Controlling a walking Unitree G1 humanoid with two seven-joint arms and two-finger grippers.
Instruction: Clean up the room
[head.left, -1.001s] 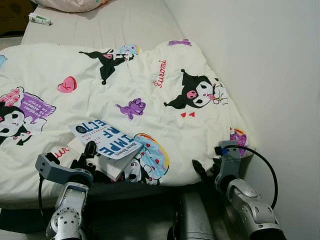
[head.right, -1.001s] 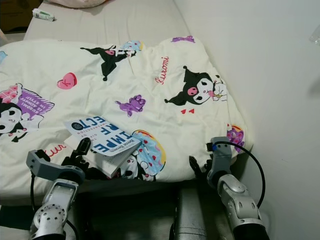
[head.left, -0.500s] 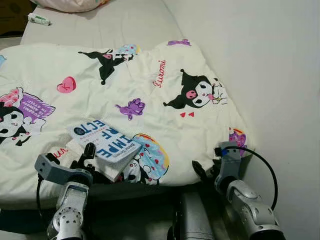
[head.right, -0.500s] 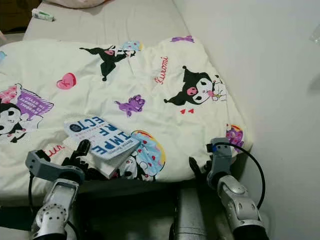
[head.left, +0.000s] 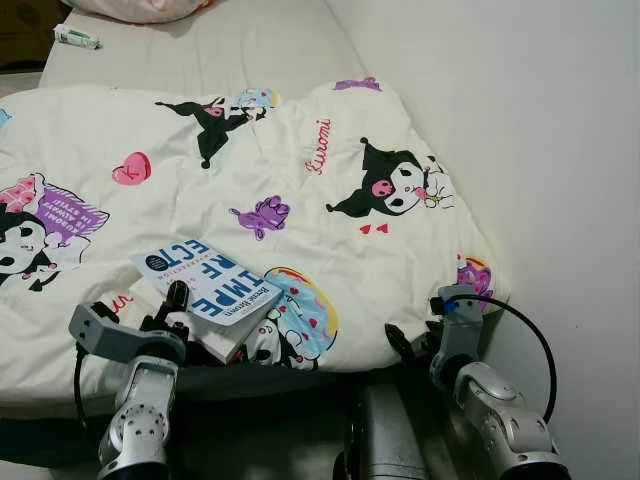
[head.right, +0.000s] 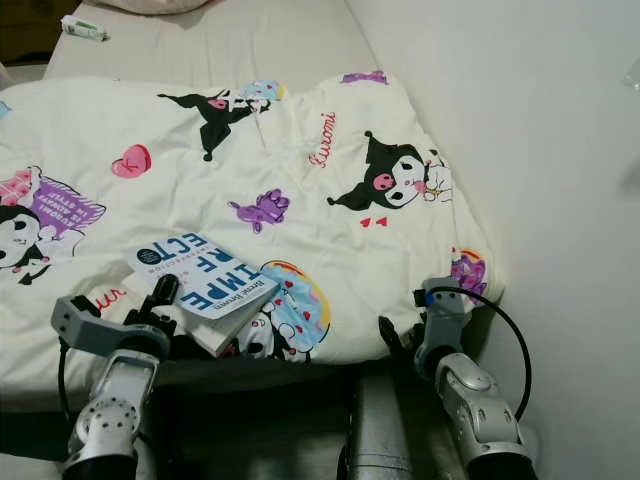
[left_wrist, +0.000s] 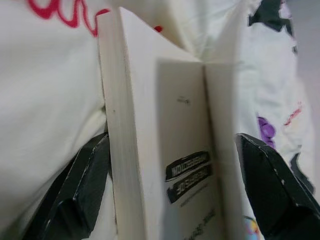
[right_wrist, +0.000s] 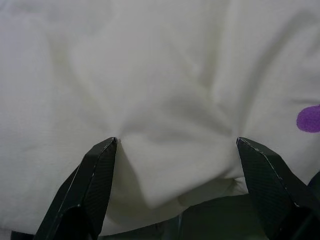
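Paperback book (head.left: 207, 284) with a white and blue cover lies near the foot edge of the bed, on the cream quilt (head.left: 300, 190) printed with black and purple cartoon figures. My left gripper (head.left: 170, 312) sits at the book's near corner. In the left wrist view the two black fingers (left_wrist: 80, 187) stand apart on either side of the page block (left_wrist: 150, 165), spread and not clamped on it.

Change over the last second: the book and my left gripper have stayed in essentially the same place. I judge this to be the approach stage of the pick, with the grasp not yet made. The fingers must close across the book's thickness before any lift.

My right gripper (right_wrist: 175, 150) is at the foot corner of the bed next to the white wall (head.left: 520, 120). Its fingers are spread, with a fold of quilt between them, not pinched.

A small white and green tube (head.left: 78, 38) lies well apart, on the grey sheet (head.left: 220, 45) at the head end beside the pink pillow (head.left: 140, 8).
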